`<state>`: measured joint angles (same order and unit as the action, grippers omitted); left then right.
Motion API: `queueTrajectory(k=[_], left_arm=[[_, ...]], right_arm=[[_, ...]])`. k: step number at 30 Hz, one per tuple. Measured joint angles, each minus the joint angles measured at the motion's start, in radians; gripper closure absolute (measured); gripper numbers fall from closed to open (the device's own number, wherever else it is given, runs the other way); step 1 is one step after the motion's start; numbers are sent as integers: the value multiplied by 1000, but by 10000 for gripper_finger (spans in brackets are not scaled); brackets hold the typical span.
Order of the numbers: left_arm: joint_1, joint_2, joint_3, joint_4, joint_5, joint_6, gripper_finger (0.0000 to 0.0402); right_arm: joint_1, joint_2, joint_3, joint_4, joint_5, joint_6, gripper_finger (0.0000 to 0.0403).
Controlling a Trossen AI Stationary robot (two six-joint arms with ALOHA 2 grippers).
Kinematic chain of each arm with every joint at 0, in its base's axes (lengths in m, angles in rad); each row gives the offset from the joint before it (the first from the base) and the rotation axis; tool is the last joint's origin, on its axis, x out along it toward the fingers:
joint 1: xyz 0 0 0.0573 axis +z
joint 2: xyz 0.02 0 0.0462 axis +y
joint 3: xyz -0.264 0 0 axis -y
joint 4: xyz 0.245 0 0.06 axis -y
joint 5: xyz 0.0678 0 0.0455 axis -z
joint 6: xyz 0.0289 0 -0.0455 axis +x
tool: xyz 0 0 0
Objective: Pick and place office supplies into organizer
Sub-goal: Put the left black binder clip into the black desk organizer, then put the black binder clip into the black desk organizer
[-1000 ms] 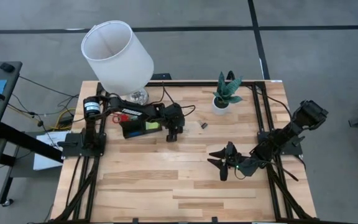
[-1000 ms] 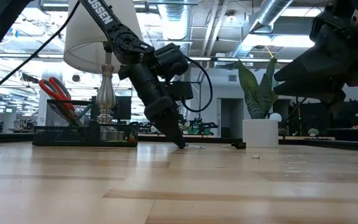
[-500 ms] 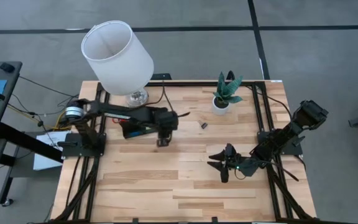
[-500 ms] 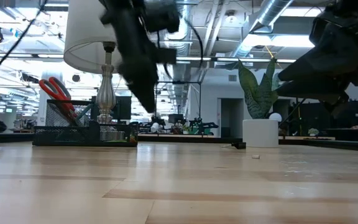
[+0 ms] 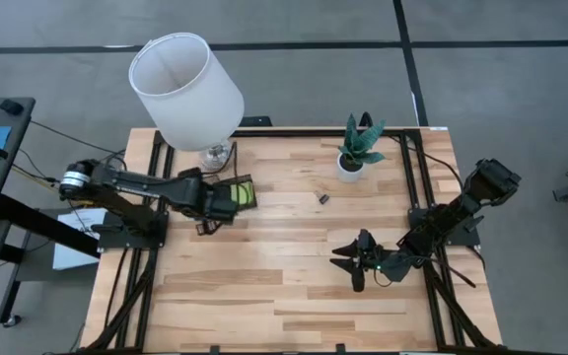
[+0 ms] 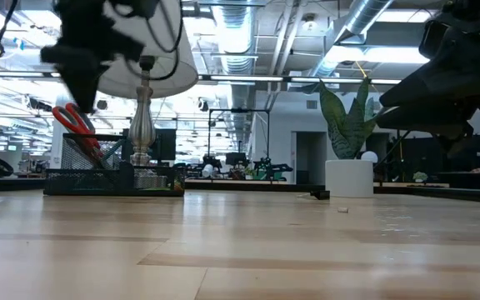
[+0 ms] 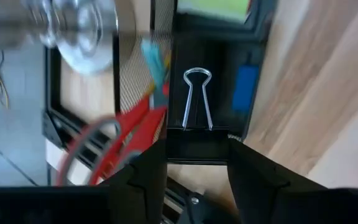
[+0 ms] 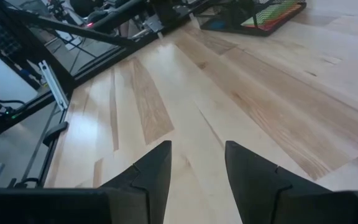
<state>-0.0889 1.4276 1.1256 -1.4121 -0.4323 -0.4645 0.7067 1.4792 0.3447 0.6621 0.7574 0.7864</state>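
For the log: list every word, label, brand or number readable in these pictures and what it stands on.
None can be read now.
The left arm's link in the low view is motion-blurred; any lettering there is illegible.
The black clip held in the left gripper's jaws, the low black mesh organizer tray and the white-shaded lamp show no text.

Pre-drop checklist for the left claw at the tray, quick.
1. Left claw shut on binder clip: ok.
2. Organizer below the clip: ok.
3. Exact compartment under the clip: cannot tell.
4. Red scissors clear of the drop path: cannot tell.
5. Right claw open, far across the table: ok.
6. All supplies collected: not ok, small dark item lies on the table.
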Motion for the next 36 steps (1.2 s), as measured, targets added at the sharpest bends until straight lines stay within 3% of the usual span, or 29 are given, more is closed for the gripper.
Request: queueTrajectory(k=[7, 13, 21, 36], left_arm=[[-10, -59, -248, 112, -62, -123, 269], [14, -59, -377, 321, -58, -63, 267], [56, -59, -397, 359, -122, -43, 237], [61, -59, -397, 532, -50, 10, 201]], right_arm=[[0, 0, 0, 0, 0, 0, 259], [0, 0, 0, 1, 1, 0, 259], [0, 0, 0, 4, 2, 0, 259], [0, 0, 0, 4, 2, 0, 259]])
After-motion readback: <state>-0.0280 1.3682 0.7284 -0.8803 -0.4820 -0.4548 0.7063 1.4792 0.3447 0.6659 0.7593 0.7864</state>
